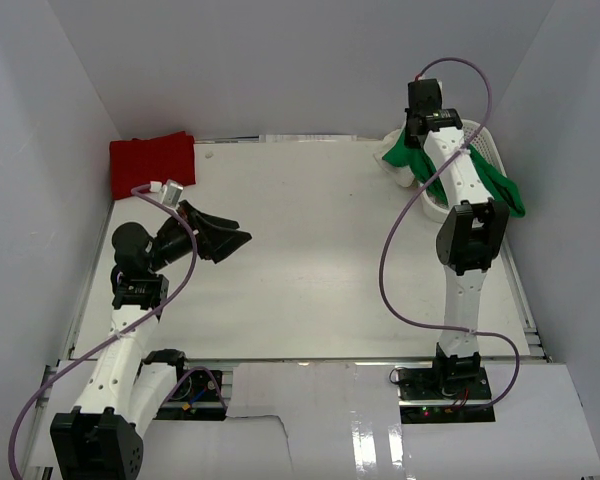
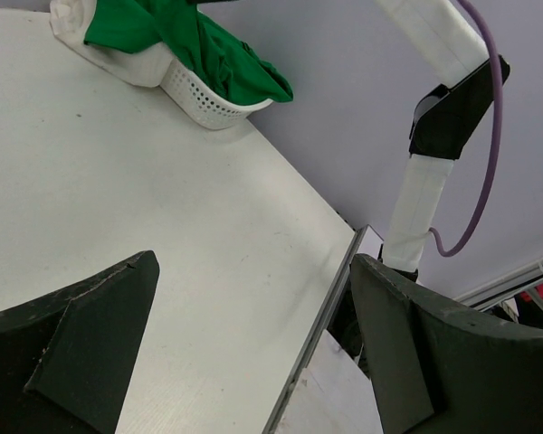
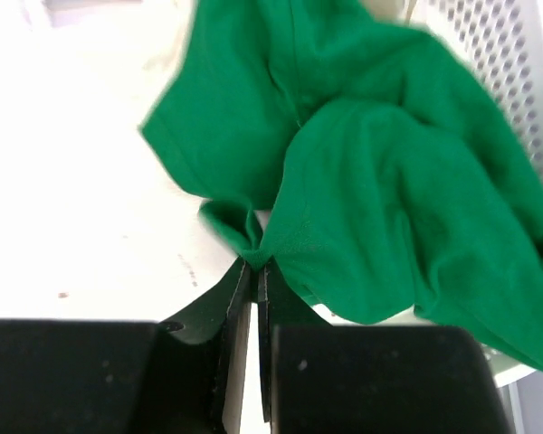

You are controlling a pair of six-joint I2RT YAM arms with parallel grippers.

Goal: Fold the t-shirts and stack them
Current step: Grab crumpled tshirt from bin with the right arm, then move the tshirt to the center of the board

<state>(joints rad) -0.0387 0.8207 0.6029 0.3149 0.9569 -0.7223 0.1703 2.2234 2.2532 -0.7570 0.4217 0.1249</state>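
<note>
right gripper point(image 3: 251, 268) pinches the green shirt point(image 3: 380, 199) by a tiny bit, so it could slip out.

Left gripper point(image 2: 253, 271) spread wide — right gripper point(image 3: 256, 271) clamped.

The right gripper point(image 3: 256, 274) is pinching a bunched fold of the green t-shirt point(image 3: 380, 208), whose cloth is draping over the white mesh basket point(image 3: 511, 63) on the pale table point(image 3: 72, 199).

Grn tee point(image 1: 504, 190) crumpled far R; red tee point(image 1: 152, 162) folded far L.
</note>
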